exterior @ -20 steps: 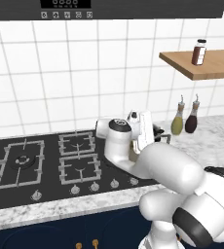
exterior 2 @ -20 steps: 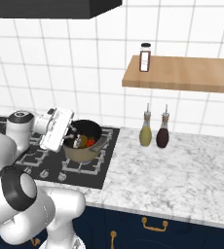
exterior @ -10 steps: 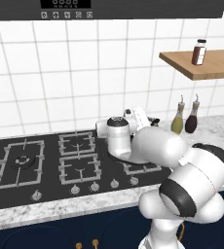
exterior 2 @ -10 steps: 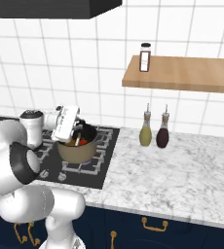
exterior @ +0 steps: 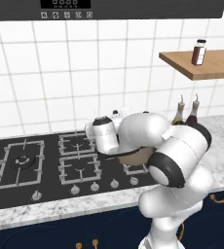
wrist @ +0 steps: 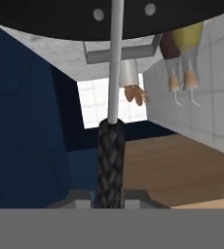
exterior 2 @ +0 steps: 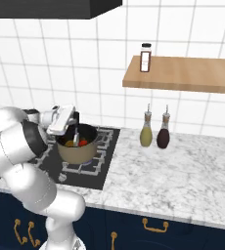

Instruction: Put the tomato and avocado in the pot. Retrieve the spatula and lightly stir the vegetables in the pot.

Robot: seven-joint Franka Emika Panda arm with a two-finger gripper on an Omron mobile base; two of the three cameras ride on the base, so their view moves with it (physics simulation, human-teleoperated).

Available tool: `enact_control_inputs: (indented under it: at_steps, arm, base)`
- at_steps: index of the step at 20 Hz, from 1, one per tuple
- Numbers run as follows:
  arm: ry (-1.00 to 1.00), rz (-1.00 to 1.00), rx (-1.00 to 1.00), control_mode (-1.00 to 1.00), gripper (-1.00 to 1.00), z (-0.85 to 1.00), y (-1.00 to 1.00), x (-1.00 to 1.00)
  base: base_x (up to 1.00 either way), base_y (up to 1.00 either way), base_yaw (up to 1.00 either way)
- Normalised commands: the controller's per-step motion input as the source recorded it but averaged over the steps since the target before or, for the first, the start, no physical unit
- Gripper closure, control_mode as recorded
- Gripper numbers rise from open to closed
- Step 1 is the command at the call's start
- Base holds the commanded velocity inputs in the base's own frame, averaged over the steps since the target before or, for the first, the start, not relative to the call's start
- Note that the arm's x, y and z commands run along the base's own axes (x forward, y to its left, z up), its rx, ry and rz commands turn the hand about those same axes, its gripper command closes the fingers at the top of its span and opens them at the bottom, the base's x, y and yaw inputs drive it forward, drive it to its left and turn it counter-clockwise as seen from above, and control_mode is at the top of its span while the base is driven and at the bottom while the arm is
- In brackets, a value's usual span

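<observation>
The beige-tan pot (exterior 2: 77,150) stands on the right back burner; in the left base view my arm covers most of the pot (exterior: 136,157). Inside it lie the red tomato (exterior 2: 83,142) and the yellowish-olive avocado (exterior 2: 68,143). My gripper (exterior 2: 71,125) hangs over the pot's back left rim, shut on the spatula (exterior 2: 76,137), whose lower end dips between the vegetables. In the hand view the gripper (wrist: 111,197) clamps the dark braided handle of the spatula (wrist: 110,155), and its grey shaft runs straight up.
The black hob (exterior: 26,168) with several burners and knobs fills the counter's left. Two bottles (exterior 2: 155,131) stand on the marble counter (exterior 2: 183,171) to the pot's right. A wooden shelf (exterior 2: 183,75) above them carries a spice jar (exterior 2: 145,57).
My elbow and forearm have swung forward and right in front of the pot. The hand has shifted slightly over the pot with the spatula held in it.
</observation>
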Motion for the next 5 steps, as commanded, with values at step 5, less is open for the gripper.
enact_control_inputs:
  at_steps: [5]
  arm:
    - [0.07,-0.05,-0.19,-1.0,1.0,-0.99,0.02,0.01]
  base:
    - [0.0,0.0,0.0]
